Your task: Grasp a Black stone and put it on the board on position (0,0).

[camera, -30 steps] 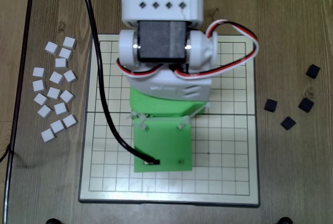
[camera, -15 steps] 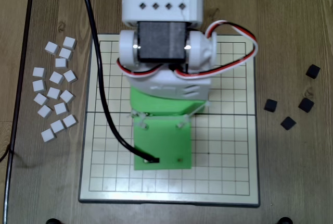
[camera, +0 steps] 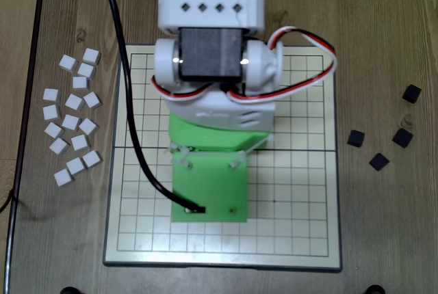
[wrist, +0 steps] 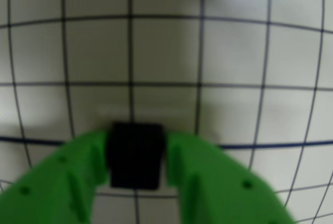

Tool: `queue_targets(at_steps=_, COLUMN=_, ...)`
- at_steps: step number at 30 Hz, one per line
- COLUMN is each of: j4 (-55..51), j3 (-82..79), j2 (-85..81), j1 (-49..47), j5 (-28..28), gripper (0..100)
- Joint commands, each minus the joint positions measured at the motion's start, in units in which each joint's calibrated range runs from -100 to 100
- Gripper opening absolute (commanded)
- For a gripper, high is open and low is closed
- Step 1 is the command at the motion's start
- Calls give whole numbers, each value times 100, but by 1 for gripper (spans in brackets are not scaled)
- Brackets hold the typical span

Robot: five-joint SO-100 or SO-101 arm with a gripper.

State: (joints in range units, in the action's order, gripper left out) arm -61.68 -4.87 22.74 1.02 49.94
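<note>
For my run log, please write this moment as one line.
claw: shut on stone | place: over board | loose black stones: four, right of board, overhead view | placed: not yet

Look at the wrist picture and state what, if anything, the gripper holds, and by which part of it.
The gripper holds a black stone, pinched by its two opposite side edges between the green fingers, above the board.

A hobby or home workbench is suggested rather than an industrial site. A wood-grain table is seen in the overhead view, on which a gridded game board is laid, flanked by loose white tiles and black tiles. The arm is built from white and green printed-looking plastic parts, with exposed wiring.
</note>
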Motion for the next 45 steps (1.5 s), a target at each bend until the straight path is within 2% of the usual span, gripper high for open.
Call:
queue_targets(at_steps=1, j4=62, j3=52, j2=-303, j1=20, j5=29, gripper=10)
queue_targets(at_steps=30, j4=-252, j3=72, j2=-591, j1=-143, j5=54, gripper=12)
queue_targets(at_steps=45, j4=-723, j3=661, j2=-557, j1=-71, j5=-147, gripper=13)
